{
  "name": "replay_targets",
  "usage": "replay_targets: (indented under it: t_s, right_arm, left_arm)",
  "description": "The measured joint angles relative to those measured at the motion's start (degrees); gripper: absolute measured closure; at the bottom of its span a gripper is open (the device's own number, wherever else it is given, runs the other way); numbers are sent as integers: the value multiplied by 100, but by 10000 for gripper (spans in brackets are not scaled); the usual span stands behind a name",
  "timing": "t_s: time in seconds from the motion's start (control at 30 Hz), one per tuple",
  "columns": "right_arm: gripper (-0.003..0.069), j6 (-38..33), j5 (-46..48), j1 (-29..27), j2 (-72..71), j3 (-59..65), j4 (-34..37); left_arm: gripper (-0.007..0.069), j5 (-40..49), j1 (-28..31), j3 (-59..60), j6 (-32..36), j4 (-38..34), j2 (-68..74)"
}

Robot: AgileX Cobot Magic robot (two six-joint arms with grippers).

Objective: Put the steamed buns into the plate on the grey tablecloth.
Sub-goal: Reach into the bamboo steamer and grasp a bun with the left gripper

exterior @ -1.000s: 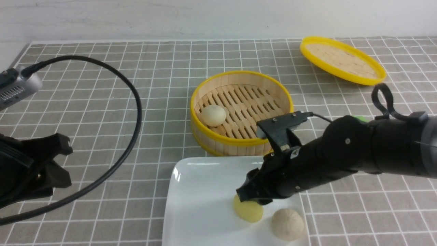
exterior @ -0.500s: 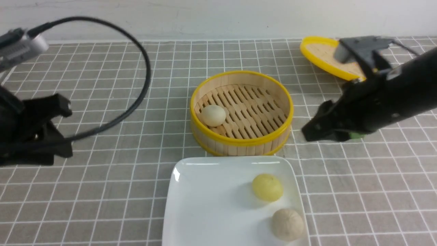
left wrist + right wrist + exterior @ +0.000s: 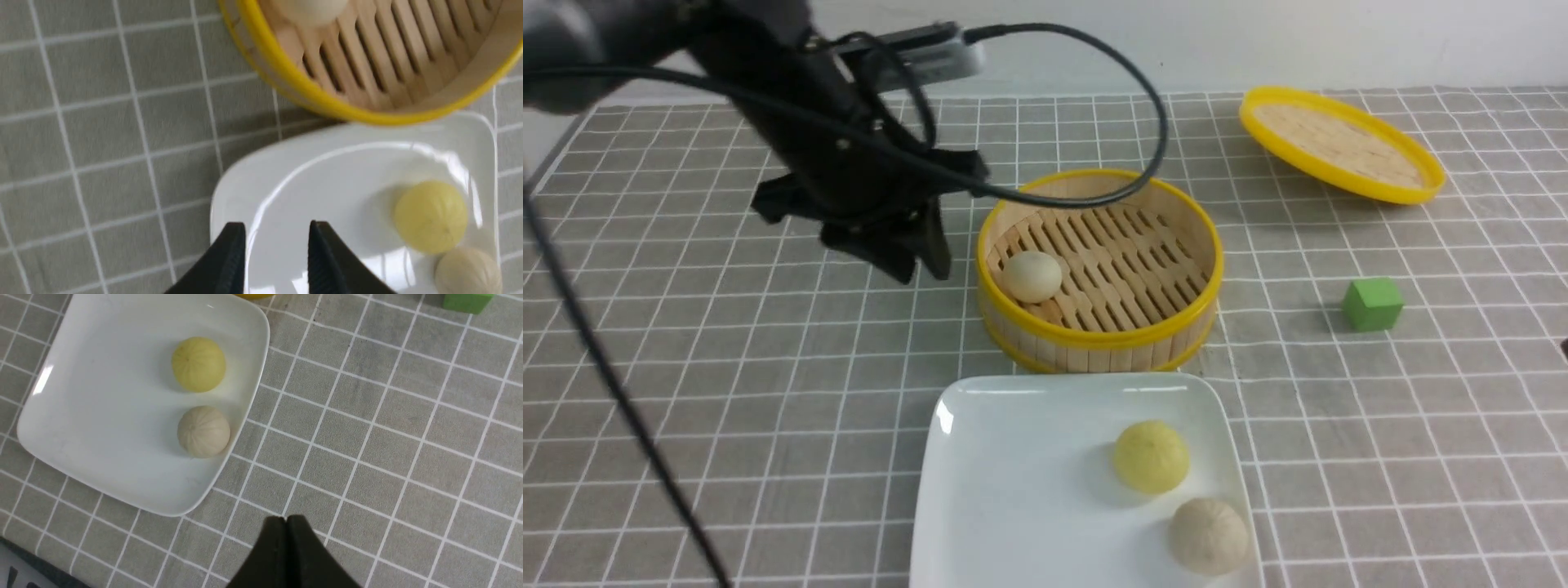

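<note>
Left gripper [image 3: 276, 232]: jaws parted, empty; newly swung in beside steamer [image 3: 1094, 339]. Off-white bun [image 3: 1032, 275]: last one in steamer, on grey tablecloth [image 3: 768, 408]. Plate [image 3: 1013, 490]: yellow bun [image 3: 1151, 456], just released, beside beige bun [image 3: 1208, 536]. Right gripper [image 3: 287, 522]: withdrawn, clenched on nothing. Judgement: one transfer remains, likely the left arm's.

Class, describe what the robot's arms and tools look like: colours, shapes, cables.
The left arm is matt black, with a silver-grey camera box at its wrist and a thick black cable looping from it. The left tool and the right tool each have two black, wedge-shaped fingers tapering to blunt tips.
</note>
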Motion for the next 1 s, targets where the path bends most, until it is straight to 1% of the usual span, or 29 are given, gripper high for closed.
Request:
replay_targets:
  t_s: [0.07, 0.1, 0.17, 0.27, 0.3, 0.4, 0.6, 0.77, 0.83, 0.87, 0.9, 0.93, 0.97, 1.0]
  right_arm:
    - [673, 19, 18, 0, -6, 0, 0]
    - [672, 34, 18, 0, -6, 0, 0]
    - [671, 40, -53, 0, 1, 51, 0]
    - [671, 40, -121, 0, 1, 160, 13]
    - [669, 40, -224, 0, 1, 318, 13]
    - [668, 18, -291, 0, 1, 608, 13]
    - [666, -33, -330, 0, 1, 1037, -46]
    - [664, -33, -400, 0, 1, 1069, -89]
    - [660, -33, -518, 0, 1, 1069, -89]
    - [660, -33, -525, 0, 1, 1069, -89]
    - [660, -33, -552, 0, 1, 1070, -89]
    - [660, -33, -550, 0, 1, 1070, -89]
    - [660, -33, -568, 0, 1, 1070, -89]
    - [660, -33, -576, 0, 1, 1070, -89]
  left_arm:
    - [368, 41, -119, -398, -76, 140, 306]
    - [353, 106, -257, -915, -129, 325, 753]
    - [336, 165, -395, -1525, -147, 403, 1179]
    - [309, 192, -521, -2141, -148, 437, 1655]
    - [291, 212, -606, -2488, -148, 442, 1961]
    - [260, 224, -669, -3051, -153, 437, 2444]
    - [198, 237, -663, -3313, -234, 588, 2976]
    - [191, 237, -663, -3323, -261, 902, 3093]
    - [221, 230, -663, -3343, -275, 1082, 3156]
    - [221, 235, -663, -3351, -275, 1083, 3162]
    - [277, 229, -663, -3356, -275, 1106, 3192]
    - [277, 229, -663, -3356, -275, 1106, 3195]
    - [388, 229, -663, -3358, -275, 1106, 3213]
    - [441, 229, -663, -3363, -275, 1106, 3215]
